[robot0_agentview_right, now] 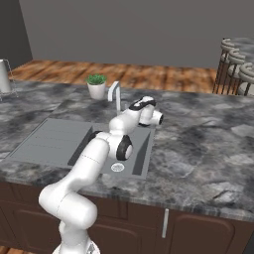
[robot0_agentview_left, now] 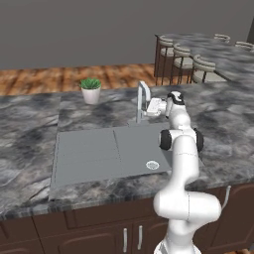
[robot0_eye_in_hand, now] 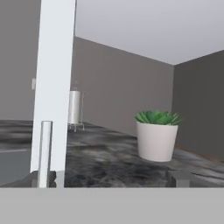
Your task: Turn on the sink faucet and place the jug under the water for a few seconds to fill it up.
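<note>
While the white robot arm reached over the wide grey sink (robot0_agentview_left: pixel 89 154), its pincer (robot0_agentview_left: pixel 149 106) was right beside the tall silver metal faucet (robot0_agentview_left: pixel 143 101) at the back edge of the sink, and I cannot tell if the pincer was wide or narrow. In the hand view the faucet (robot0_eye_in_hand: pixel 54 87) stood very close on the left. A small green plant in a white pot (robot0_eye_in_hand: pixel 156 134) sat further off on the dark marble table (robot0_agentview_left: pixel 30 134).

Sink (robot0_agentview_left: pixel 89 154) sits in the worktop (robot0_agentview_left: pixel 30 144), faucet (robot0_agentview_left: pixel 142 101) at its back edge, potted plant (robot0_agentview_left: pixel 91 91) behind-left of the faucet, stools (robot0_agentview_left: pixel 183 62) beyond the worktop's far right corner.
</note>
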Tool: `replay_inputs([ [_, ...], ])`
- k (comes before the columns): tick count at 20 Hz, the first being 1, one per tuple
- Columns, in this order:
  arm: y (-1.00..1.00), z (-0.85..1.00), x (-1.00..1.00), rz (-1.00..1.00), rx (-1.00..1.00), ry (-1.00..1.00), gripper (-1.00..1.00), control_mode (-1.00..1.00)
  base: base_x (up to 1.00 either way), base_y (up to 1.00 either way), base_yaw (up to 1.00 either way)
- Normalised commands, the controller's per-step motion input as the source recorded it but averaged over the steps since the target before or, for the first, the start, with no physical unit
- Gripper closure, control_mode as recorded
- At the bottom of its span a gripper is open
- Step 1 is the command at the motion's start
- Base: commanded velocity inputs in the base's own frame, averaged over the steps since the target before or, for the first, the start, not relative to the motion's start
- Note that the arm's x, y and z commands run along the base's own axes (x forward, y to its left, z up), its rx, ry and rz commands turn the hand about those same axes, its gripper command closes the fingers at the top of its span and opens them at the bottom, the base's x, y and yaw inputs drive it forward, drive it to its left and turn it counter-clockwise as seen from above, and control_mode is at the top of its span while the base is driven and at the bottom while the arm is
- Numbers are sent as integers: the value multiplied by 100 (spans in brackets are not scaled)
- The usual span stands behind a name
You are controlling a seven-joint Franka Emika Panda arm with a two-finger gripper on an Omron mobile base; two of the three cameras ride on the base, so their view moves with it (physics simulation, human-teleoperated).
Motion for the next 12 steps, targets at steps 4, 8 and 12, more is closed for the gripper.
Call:
replay_inputs([
  [4,0,0,2,0,0,0,100,-100,0,0,0],
  [8,1,0,0,-1,0,0,100,-100,0,0,0],
  [12,1,0,0,-11,0,3,100,-100,0,0,0],
])
